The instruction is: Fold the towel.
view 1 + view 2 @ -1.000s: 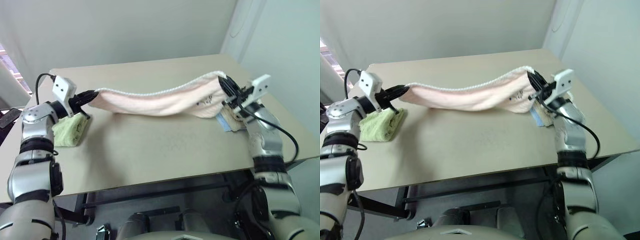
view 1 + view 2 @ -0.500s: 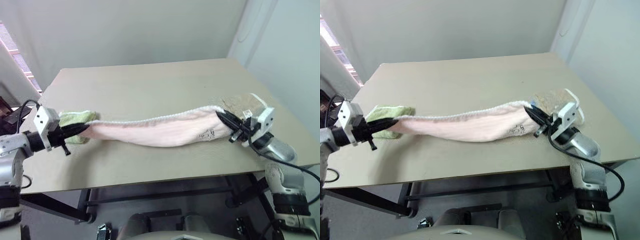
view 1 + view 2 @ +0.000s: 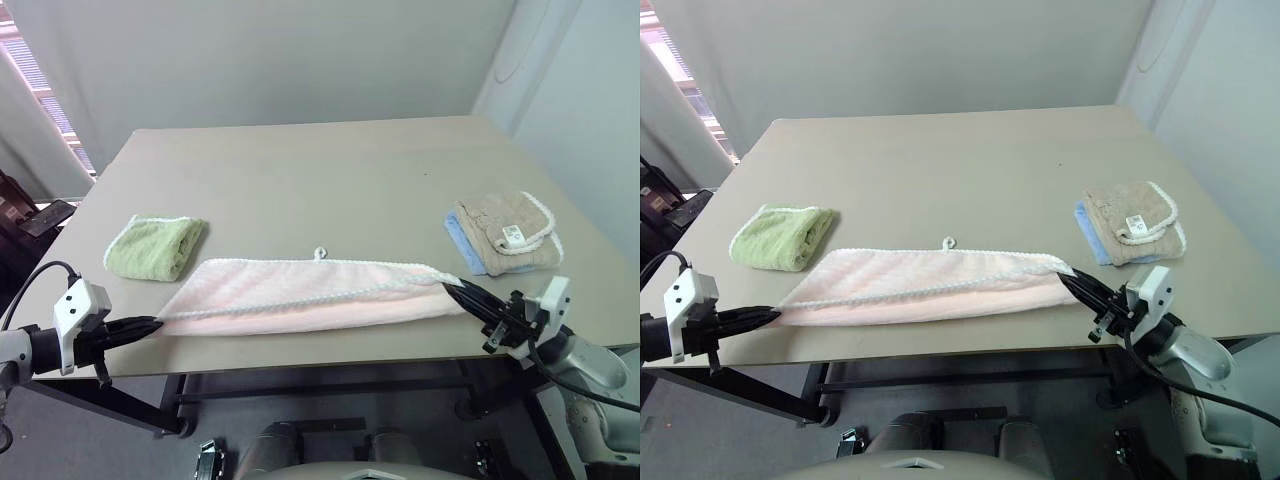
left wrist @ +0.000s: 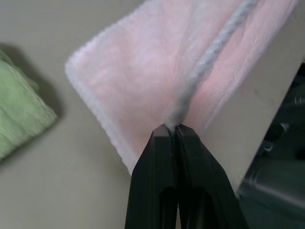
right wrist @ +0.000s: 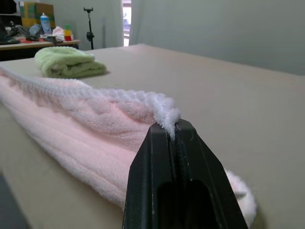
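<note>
Towel (image 3: 310, 296): laid folded lengthwise along the near edge of the table (image 3: 300, 170), stretched between the two pincers; its white loop (image 3: 320, 253) is seen at the far long edge.
Left gripper (image 3: 152, 324): fingers pressed together on the towel's white-edged corner, just off the table's near edge.
Right gripper (image 3: 452, 288): fingers pinched on the opposite corner's white edging.
Green towel (image 3: 155, 246): folded, placed beyond the left gripper, apart from the pink cloth.
Beige towel (image 3: 508, 231): seen beyond the right gripper, over a blue cloth (image 3: 462, 245).
</note>
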Controlling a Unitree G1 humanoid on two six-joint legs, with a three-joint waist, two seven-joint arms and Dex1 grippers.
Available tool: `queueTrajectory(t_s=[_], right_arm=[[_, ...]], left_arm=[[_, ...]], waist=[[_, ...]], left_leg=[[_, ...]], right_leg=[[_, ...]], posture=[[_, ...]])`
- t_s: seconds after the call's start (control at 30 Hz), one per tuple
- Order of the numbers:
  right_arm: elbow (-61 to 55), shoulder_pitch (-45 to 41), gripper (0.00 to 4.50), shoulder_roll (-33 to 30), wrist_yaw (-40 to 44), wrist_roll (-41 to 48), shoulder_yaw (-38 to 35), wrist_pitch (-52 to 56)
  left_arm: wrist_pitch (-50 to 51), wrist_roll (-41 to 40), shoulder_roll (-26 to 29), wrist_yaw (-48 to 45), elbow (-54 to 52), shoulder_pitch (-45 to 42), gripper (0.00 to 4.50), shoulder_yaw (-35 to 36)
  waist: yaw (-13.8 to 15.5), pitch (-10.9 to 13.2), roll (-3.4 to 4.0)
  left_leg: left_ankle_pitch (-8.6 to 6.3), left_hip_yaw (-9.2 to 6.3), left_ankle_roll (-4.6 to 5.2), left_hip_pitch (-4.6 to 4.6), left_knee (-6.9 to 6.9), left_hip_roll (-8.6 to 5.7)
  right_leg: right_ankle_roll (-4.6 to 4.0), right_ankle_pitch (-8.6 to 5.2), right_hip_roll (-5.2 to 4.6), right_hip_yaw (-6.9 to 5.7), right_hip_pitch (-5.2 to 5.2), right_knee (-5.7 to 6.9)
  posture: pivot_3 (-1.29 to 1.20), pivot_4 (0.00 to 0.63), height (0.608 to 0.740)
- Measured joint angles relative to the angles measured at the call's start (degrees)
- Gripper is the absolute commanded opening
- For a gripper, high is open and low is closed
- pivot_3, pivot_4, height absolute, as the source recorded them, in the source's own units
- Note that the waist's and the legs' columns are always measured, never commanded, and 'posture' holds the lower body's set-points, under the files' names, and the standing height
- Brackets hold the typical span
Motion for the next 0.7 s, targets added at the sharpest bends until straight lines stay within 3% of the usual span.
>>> queueTrajectory(t_s=[0.1,0.23,0.5,0.7], right_arm=[[-1.05,3.09,0.00,-0.72,0.23,-0.22,-0.28,0.35],[-1.29,4.00,0.00,-0.67,-0.83,-1.24,-0.25,0.73],[2.54,-5.29,0.00,4.05,-8.15,-4.73,1.56,-0.14],[11.96,-11.61,0.00,5.72,-10.89,-9.76,4.58,-1.83]], left_arm=[[-0.49,0.08,0.40,-0.44,-0.16,0.83,0.03,0.00],[-0.55,0.00,0.76,-0.82,0.30,-0.91,0.03,-0.27],[0.21,0.08,-1.53,0.85,8.25,-16.91,0.03,-4.93],[-3.18,4.14,-4.69,1.26,20.81,-29.02,0.03,-10.77]], waist=[[0.13,-0.03,-0.04],[0.15,-0.04,-0.02],[0.25,-0.05,-0.03],[0.16,-0.06,-0.04]], left_leg=[[-0.05,0.02,-0.06,-0.20,-0.09,0.01],[-0.05,0.08,-0.06,-0.16,-0.13,0.05],[-0.04,0.13,-0.06,0.07,0.10,0.15],[0.08,0.15,0.11,0.14,0.05,0.20]], right_leg=[[-0.01,0.03,0.03,-0.08,-0.58,0.07],[-0.03,0.06,0.16,-0.10,-0.59,0.09],[-0.09,0.25,0.33,-0.13,-0.35,0.11],[0.00,0.33,0.48,-0.10,-0.36,0.16]], posture=[[0.00,0.000,0.740],[0.00,0.000,0.740],[0.00,0.000,0.740],[0.00,0.000,0.740]])
